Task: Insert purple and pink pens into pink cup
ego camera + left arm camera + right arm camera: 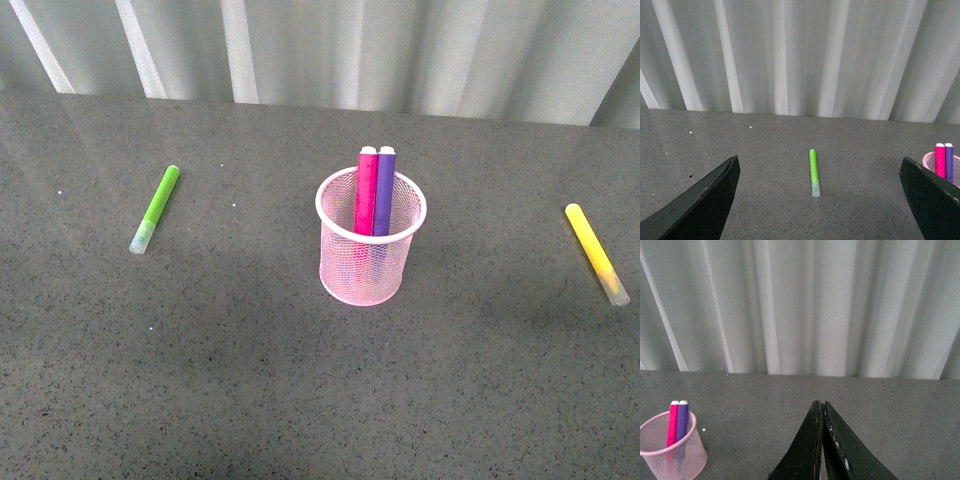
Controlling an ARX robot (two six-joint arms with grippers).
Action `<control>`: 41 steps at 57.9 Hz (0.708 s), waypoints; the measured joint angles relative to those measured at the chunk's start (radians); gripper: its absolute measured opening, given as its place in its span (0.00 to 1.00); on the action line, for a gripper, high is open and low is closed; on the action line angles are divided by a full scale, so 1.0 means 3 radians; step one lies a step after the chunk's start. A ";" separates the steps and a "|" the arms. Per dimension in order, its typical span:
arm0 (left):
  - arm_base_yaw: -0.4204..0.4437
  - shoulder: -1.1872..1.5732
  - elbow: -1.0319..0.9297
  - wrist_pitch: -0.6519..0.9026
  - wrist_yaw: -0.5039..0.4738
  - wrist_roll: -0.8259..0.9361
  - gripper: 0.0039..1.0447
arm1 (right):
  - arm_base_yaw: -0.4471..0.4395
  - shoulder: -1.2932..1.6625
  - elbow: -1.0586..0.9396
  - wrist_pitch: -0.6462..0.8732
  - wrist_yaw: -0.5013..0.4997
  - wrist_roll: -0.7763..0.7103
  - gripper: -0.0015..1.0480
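Now the pink cup (pixel 370 240) stands upright near the middle of the grey table (pixel 250 380), and both task pens are inside it. The pink pen (pixel 367 192) and the purple pen (pixel 384 190) stand side by side, touching each other, the pink one on the left and the purple one on the right in the front view. They lean against the far part of the rim, and their upper ends rise a little above it. Through the wire mesh their lower parts can be seen only faintly.

A lime green marker (pixel 156 208) lies flat on the table, well apart from the cup on its left side. A yellow marker (pixel 596 253) lies flat well apart on the right side. Behind the table hangs a pale pleated curtain (pixel 330 50).

Neither arm appears in the front view. In the left wrist view the left gripper (pixel 820 200) has its two dark fingers spread wide, with nothing between them; the green marker lies on the table beyond. In the right wrist view the right gripper (pixel 822 440) has its fingers pressed together, tips meeting, and it holds nothing; the cup with the two pens is off to one side of it
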 joint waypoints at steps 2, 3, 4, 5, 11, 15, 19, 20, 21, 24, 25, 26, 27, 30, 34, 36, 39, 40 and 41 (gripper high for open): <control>0.0000 0.0000 0.0000 0.0000 0.0000 -0.0001 0.94 | 0.0000 -0.0131 0.0003 -0.0191 0.0001 0.0001 0.03; 0.0000 0.0000 0.0000 0.0000 0.0000 -0.0001 0.94 | 0.0000 -0.0226 0.0001 -0.0318 0.0000 0.0001 0.03; 0.0000 0.0000 0.0000 0.0000 0.0000 -0.0001 0.94 | 0.0000 -0.0312 -0.0003 -0.0426 0.0000 0.0000 0.03; 0.0000 0.0000 0.0000 0.0000 0.0000 -0.0001 0.94 | 0.0000 -0.0345 -0.0003 -0.0463 -0.0001 0.0001 0.03; 0.0000 -0.0003 0.0000 0.0000 0.0000 -0.0001 0.94 | 0.0000 -0.0505 0.0000 -0.0519 0.0001 0.0015 0.03; 0.0000 -0.0003 0.0000 0.0000 0.0000 -0.0001 0.94 | 0.0000 -0.0505 0.0000 -0.0523 0.0001 0.0022 0.03; 0.0000 -0.0004 0.0000 0.0000 0.0000 -0.0001 0.94 | 0.0000 -0.0505 0.0000 -0.0523 0.0001 0.0022 0.03; 0.0000 -0.0004 0.0000 0.0000 0.0000 -0.0001 0.94 | 0.0000 -0.0505 0.0000 -0.0523 0.0000 0.0022 0.03; 0.0000 -0.0004 0.0000 0.0000 0.0000 -0.0001 0.94 | 0.0000 -0.0505 0.0000 -0.0523 0.0000 0.0022 0.03; 0.0000 -0.0004 0.0000 0.0000 0.0000 -0.0001 0.94 | 0.0000 -0.0505 0.0000 -0.0523 0.0000 0.0022 0.03; 0.0000 -0.0004 0.0000 0.0000 0.0000 -0.0001 0.94 | 0.0000 -0.0505 0.0000 -0.0523 0.0001 0.0020 0.04; 0.0000 -0.0004 0.0000 0.0000 0.0000 -0.0001 0.94 | 0.0000 -0.0505 0.0000 -0.0523 0.0001 0.0022 0.06; 0.0000 -0.0004 0.0000 0.0000 0.0000 -0.0001 0.94 | 0.0000 -0.0505 0.0000 -0.0523 0.0001 0.0022 0.08; 0.0000 -0.0004 0.0000 0.0000 0.0000 -0.0001 0.94 | 0.0000 -0.0505 0.0000 -0.0523 0.0001 0.0023 0.16; 0.0000 -0.0004 0.0000 0.0000 0.0000 -0.0001 0.94 | 0.0000 -0.0506 0.0000 -0.0523 0.0000 0.0022 0.29; 0.0000 -0.0004 0.0000 0.0000 0.0000 -0.0001 0.94 | 0.0000 -0.0506 0.0000 -0.0523 0.0000 0.0023 0.36; 0.0000 -0.0004 0.0000 0.0000 0.0000 -0.0001 0.94 | 0.0000 -0.0506 0.0000 -0.0523 0.0001 0.0023 0.45; 0.0000 -0.0004 0.0000 0.0000 0.0000 -0.0001 0.94 | 0.0000 -0.0506 0.0000 -0.0523 0.0001 0.0023 0.50; 0.0000 -0.0004 0.0000 0.0000 0.0000 -0.0001 0.94 | 0.0000 -0.0506 0.0000 -0.0523 0.0001 0.0023 0.53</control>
